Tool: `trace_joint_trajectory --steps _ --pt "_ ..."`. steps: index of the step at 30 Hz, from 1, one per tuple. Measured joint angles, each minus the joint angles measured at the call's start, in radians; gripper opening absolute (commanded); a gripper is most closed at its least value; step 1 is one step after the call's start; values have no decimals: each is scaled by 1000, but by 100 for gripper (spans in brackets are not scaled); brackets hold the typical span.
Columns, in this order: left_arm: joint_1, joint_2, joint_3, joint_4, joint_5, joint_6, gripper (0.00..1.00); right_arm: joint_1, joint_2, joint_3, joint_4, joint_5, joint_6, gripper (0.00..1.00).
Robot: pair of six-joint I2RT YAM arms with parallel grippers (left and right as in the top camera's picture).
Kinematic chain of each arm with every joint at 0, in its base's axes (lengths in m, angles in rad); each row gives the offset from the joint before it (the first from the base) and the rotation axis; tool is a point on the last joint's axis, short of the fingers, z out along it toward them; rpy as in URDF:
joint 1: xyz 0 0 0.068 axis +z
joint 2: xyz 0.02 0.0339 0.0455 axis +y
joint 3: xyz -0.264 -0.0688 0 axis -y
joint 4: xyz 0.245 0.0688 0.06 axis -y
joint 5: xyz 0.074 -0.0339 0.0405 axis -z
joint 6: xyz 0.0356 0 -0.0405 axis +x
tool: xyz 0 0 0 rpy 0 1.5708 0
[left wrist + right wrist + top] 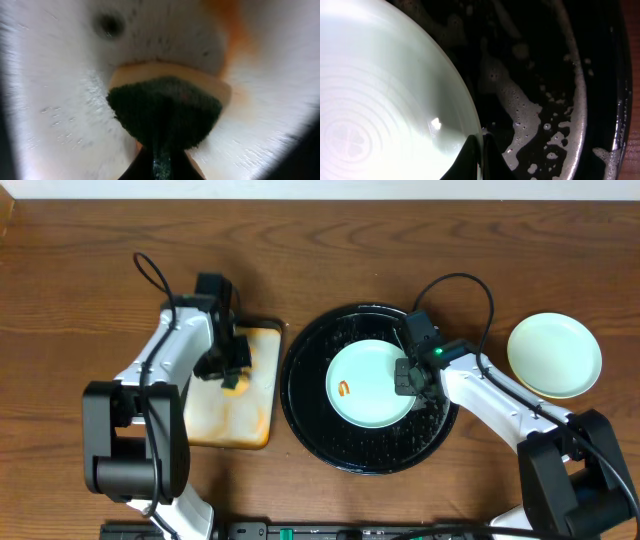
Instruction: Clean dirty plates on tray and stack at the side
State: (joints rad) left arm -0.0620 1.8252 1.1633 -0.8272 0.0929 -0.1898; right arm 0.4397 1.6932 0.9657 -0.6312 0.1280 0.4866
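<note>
A mint-blue plate (368, 384) with a small orange smear lies in the large black tray (310, 425). My right gripper (404, 376) is shut on this plate's right rim; the right wrist view shows the plate (380, 95) with its edge pinched between the jaws (481, 150). A pale yellow plate (555, 355) sits on the table at the right. My left gripper (232, 372) is shut on a green and yellow sponge (236, 387), pressed on the stained rectangular tray; the left wrist view shows the sponge (165, 107) between the jaws (161, 160).
The pale orange-stained rectangular tray (225, 425) lies left of the black tray. Soapy foam (520, 115) covers the black tray's floor. Brown wooden table (70, 290) all round.
</note>
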Motion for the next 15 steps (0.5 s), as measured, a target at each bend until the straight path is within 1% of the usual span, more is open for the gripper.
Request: trace_joint_trajectory --steps 5,9,12,15 --pt "-2 -8 -113 164 -24 -17 8 0 0 0 0 3 1 1" --pt "-5 -50 -192 344 -50 -36 8 0 0 0 0 4 2 1" --pt "-5 -72 -237 419 -58 -50 8 0 0 0 -3 4 3 1" --pt "-6 -81 -256 442 -62 -54 8 0 0 0 -3 4 3 1"
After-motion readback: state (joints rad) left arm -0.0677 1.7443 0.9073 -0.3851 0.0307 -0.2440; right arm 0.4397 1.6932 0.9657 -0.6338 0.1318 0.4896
